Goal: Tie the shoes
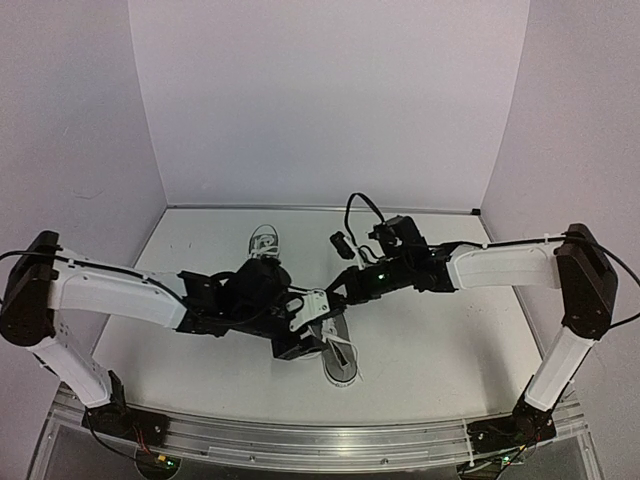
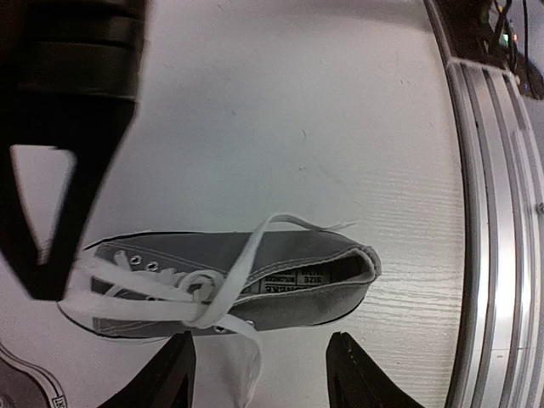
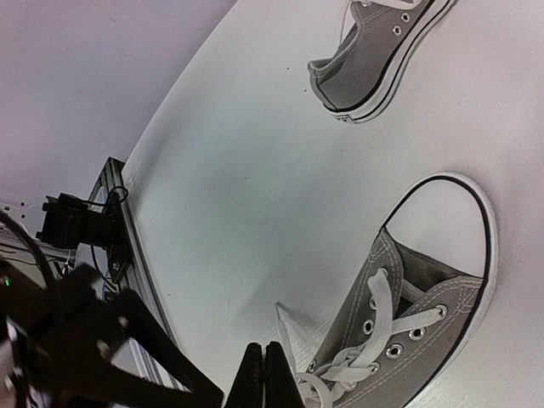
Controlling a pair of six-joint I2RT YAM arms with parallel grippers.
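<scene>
While the white table (image 1: 450,330) is carrying both shoes, the left arm (image 1: 110,290) and right arm (image 1: 500,265) are leaning in from opposite sides, meeting right above the near shoe (image 2: 289,255). The near shoe is lying flat on its sole, grey canvas with white rubber, its heel opening pointing toward the arm bases. The far shoe (image 1: 263,240) is sitting well apart from the near shoe, beyond it and off to the left. The left gripper (image 2: 261,344) is hanging over the near shoe's laced middle with its fingers spread wide and a lace strand showing in the gap. The right gripper (image 3: 263,361) is hovering just beside the near shoe's lacing, fingers pressed together. White laces (image 2: 229,280) are knotted across the near shoe's tongue, one end trailing off its side.
</scene>
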